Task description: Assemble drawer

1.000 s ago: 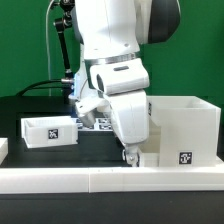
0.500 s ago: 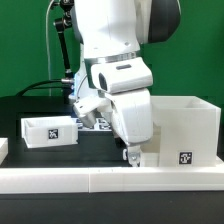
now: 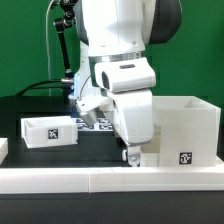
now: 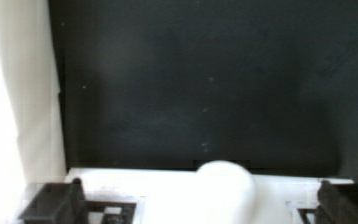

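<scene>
The large white drawer box [image 3: 185,125], open at the top and with a marker tag on its front, stands at the exterior view's right. A smaller white drawer tray [image 3: 50,131] with a tag lies at the left. My gripper [image 3: 128,154] points down at the box's front left corner, low over the black table. In the wrist view the gripper [image 4: 197,202] has its fingers [image 4: 53,203] wide apart. A white part [image 4: 149,188] with a rounded bump [image 4: 226,176] lies between them. I cannot tell whether the pads touch it.
The marker board [image 3: 92,122] lies behind the arm. A white ledge [image 3: 100,180] runs along the table's front edge and shows as a white strip in the wrist view [image 4: 12,90]. A small white piece [image 3: 3,150] sits at the far left.
The arm's upper part has shifted slightly to the exterior view's right. The gripper stays low at the box's corner.
</scene>
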Robot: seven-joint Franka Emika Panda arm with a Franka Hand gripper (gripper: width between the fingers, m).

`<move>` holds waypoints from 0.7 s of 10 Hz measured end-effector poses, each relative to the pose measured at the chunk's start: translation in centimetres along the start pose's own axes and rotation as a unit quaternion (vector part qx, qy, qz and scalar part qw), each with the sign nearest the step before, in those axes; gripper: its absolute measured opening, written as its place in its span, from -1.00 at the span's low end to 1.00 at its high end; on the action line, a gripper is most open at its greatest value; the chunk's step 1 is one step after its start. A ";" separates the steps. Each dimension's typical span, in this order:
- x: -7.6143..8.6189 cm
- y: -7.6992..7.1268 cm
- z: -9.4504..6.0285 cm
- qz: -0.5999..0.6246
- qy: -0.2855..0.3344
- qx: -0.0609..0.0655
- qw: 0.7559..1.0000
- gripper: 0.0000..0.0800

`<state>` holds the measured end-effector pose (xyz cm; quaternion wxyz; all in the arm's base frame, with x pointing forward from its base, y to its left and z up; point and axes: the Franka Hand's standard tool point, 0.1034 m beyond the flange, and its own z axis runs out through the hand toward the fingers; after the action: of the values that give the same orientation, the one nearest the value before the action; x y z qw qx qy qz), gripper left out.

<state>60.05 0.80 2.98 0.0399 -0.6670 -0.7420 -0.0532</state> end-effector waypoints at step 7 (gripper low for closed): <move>0.0 0.5 0.0 -0.014 -0.004 0.004 1.000 0.62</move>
<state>60.59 0.90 2.98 0.0390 -0.6567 -0.7516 -0.0485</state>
